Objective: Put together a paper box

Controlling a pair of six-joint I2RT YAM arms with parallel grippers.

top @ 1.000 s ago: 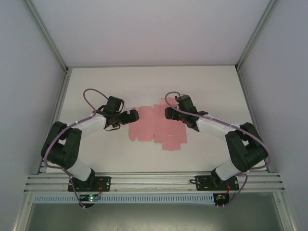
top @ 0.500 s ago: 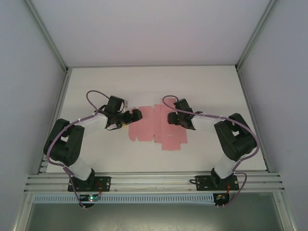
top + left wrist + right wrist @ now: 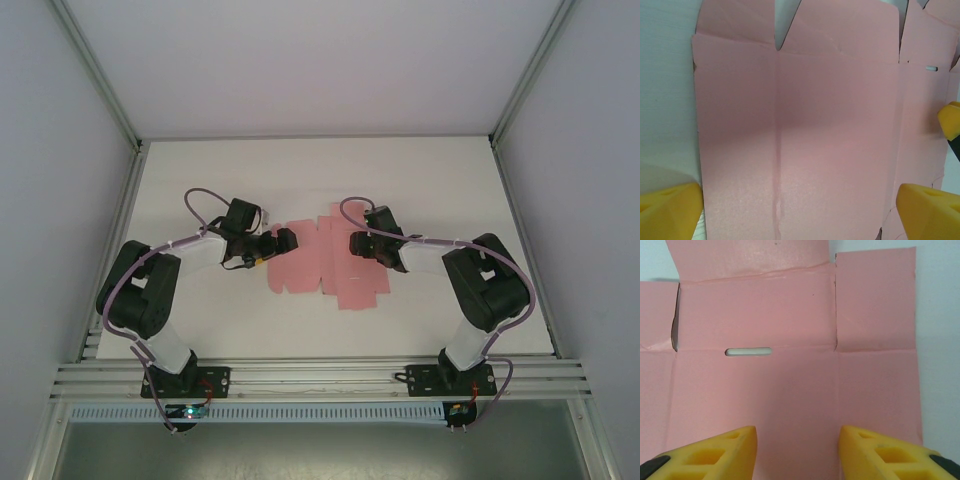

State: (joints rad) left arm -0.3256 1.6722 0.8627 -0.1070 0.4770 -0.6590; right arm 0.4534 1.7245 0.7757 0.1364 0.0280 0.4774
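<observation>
— Left gripper seen from above: jaws spread wide, poised at the left edge of the paper box. You see it?

— Got it. It's a pink sheet, flat and unfolded, mid-table on the white table. The right gripper sits over its right part, facing the left one across the card.

— On to the left wrist view. Yellow fingers sit in the two bottom corners, far apart, nothing pinched. The paper box spans the whole gap between them, with a fold line running up the middle and flaps at the top.

— There's a strip of bare table along the left, too. Whether those pads touch the card, I can't tell.

— Right wrist view now: right gripper is partly spread and holding nothing. The paper box lies flat beneath and ahead of it.

— A slot is cut in the card just beyond the left-hand fingertip. Flaps lie further up, and the sheet's right edge runs down to the right-hand finger.
</observation>
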